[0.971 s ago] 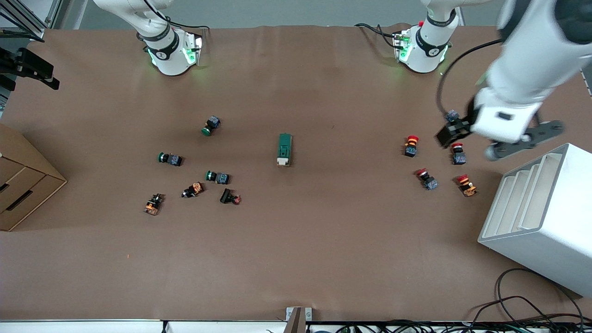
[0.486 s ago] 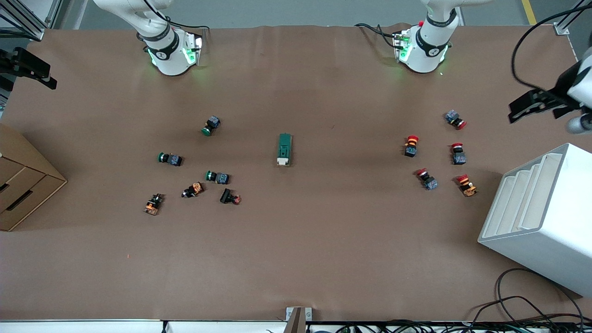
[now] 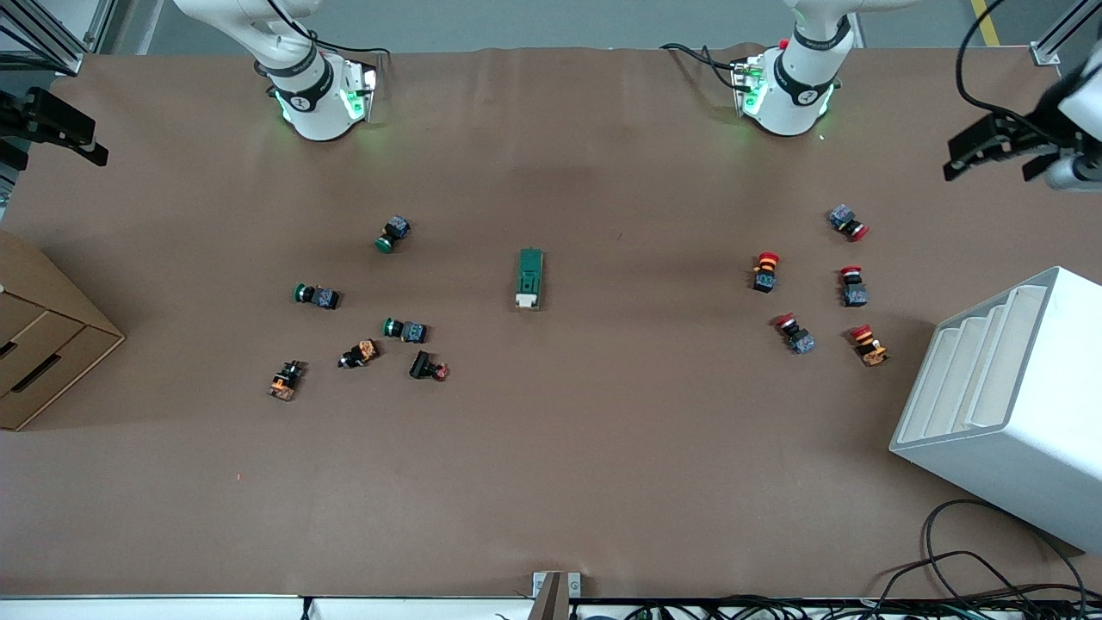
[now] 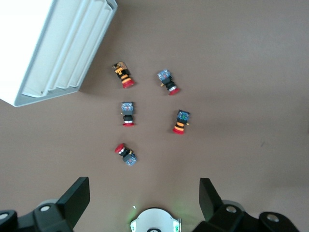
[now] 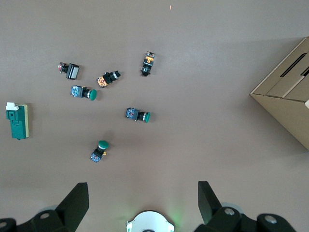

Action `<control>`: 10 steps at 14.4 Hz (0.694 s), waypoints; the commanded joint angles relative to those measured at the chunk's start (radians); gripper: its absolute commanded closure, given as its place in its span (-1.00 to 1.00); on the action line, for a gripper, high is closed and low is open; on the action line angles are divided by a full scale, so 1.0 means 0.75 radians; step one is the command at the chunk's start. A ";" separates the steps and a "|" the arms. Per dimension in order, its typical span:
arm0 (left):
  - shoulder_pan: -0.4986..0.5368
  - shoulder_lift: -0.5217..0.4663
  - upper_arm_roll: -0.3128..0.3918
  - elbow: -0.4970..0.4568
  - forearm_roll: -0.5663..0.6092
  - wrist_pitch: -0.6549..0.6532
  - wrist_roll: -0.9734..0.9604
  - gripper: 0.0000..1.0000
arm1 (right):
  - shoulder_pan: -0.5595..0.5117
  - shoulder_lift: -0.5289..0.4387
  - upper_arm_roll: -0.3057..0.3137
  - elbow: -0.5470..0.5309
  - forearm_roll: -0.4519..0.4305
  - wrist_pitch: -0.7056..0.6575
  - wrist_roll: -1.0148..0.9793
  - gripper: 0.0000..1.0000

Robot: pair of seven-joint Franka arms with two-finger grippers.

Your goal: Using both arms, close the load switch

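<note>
The load switch (image 3: 529,278), a narrow dark green block with a white lever end, lies at the table's middle, apart from both grippers. It also shows at the edge of the right wrist view (image 5: 17,121). My left gripper (image 3: 1003,155) hangs high at the left arm's end of the table, open and empty; its wrist view (image 4: 145,203) shows the jaws wide apart. My right gripper (image 3: 56,129) hangs high at the right arm's end, open and empty, with its jaws also wide apart in the right wrist view (image 5: 143,203).
Several red-capped push buttons (image 3: 852,287) lie toward the left arm's end, beside a white slotted rack (image 3: 1016,405). Several green-capped and orange push buttons (image 3: 405,330) lie toward the right arm's end, beside a cardboard drawer box (image 3: 43,344). Cables (image 3: 973,577) lie at the near edge.
My left gripper has swung away from over the red-capped buttons out to the left arm's end of the table. The right gripper has barely moved. The load switch is unmoved.
</note>
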 commanded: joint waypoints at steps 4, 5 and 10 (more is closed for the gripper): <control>-0.014 -0.057 -0.053 -0.071 -0.054 0.055 0.039 -1.00 | -0.009 -0.046 0.003 -0.054 0.002 0.000 -0.021 -1.00; -0.014 -0.055 -0.043 -0.063 -0.054 0.055 0.056 -1.00 | -0.007 -0.046 0.003 -0.054 -0.004 0.000 -0.023 -1.00; -0.008 -0.010 -0.019 0.013 -0.046 0.083 0.132 -1.00 | -0.007 -0.044 0.005 -0.054 -0.016 0.002 -0.023 -1.00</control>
